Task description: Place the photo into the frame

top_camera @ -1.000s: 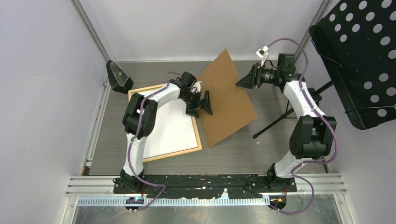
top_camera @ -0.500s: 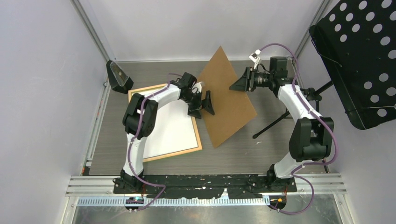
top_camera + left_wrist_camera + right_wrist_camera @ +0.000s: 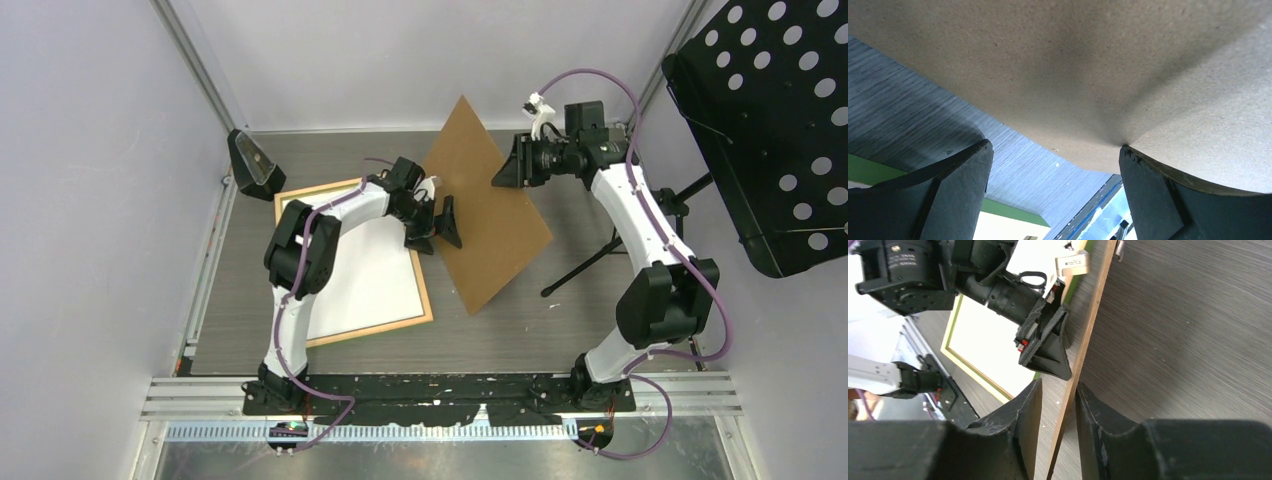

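Right wrist view: right fingers [image 3: 1020, 415] are closing on the tilted backing board [image 3: 1081, 355] at its thin edge; left fingers [image 3: 948, 180] stand apart beneath. It may slip and strike the frame [image 3: 370, 331].

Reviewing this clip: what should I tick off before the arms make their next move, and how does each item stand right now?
1. Right hand gripping the backing board: not yet, the board's edge sits between its closing fingers and the board is tilted up off the table.
2. Left hand open: ok, jaws spread wide.
3. Left hand free of the board: not ok, the board's edge touches one finger.
4. Frame lying flat on the table: ok.
5. Photo seated in the frame: cannot tell, only a white surface shows inside.
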Available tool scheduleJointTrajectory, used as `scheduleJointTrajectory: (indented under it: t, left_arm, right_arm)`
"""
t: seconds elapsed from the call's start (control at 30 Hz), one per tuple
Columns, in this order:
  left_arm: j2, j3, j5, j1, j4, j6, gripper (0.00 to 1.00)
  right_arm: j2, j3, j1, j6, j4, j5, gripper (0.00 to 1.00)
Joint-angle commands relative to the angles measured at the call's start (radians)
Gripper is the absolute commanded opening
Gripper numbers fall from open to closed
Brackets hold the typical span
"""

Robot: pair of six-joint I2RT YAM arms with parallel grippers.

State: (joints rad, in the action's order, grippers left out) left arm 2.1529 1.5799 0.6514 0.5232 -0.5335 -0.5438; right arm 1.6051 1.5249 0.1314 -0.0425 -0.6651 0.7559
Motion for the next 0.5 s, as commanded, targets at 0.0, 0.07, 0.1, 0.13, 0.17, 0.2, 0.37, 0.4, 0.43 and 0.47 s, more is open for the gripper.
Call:
scheduleJointTrajectory:
  t: [0.0,0.07,0.1,0.13,0.17,0.2,0.37,0.4,0.43,0.47]
  left_arm:
    - [-0.026,-0.004,-0.01,0.004,0.038,-0.007,0.97]
    - [-0.033,-0.003,-0.012,0.004,0.039,-0.008,0.97]
    - [-0.036,-0.004,-0.012,0.004,0.039,-0.008,0.97]
    - [-0.041,-0.003,-0.012,0.004,0.037,-0.008,0.97]
    - [-0.044,-0.003,-0.012,0.004,0.038,-0.006,0.97]
    - [-0.049,0.0,-0.013,0.003,0.036,-0.003,0.97]
    - [-0.096,0.021,-0.027,-0.002,-0.003,0.022,0.99]
    - [-0.112,0.022,-0.025,-0.006,-0.01,0.026,0.99]
    - [-0.127,0.02,-0.021,-0.013,-0.015,0.027,0.99]
    - [-0.147,0.015,-0.015,-0.023,-0.018,0.027,0.99]
  right_arm:
    - [-0.028,0.096,0.063,0.068,-0.107,-0.155,0.34]
    - [-0.037,0.122,0.111,0.088,-0.129,-0.246,0.31]
    - [-0.039,0.127,0.123,0.101,-0.14,-0.277,0.29]
    - [-0.045,0.134,0.144,0.106,-0.144,-0.335,0.28]
    - [-0.048,0.137,0.154,0.113,-0.148,-0.36,0.26]
    - [-0.055,0.141,0.172,0.116,-0.15,-0.407,0.25]
    - [-0.081,0.155,0.228,0.128,-0.153,-0.535,0.2]
    - [-0.085,0.157,0.235,0.129,-0.154,-0.547,0.19]
    - [-0.092,0.159,0.245,0.13,-0.152,-0.569,0.18]
    - [-0.094,0.161,0.25,0.13,-0.152,-0.576,0.16]
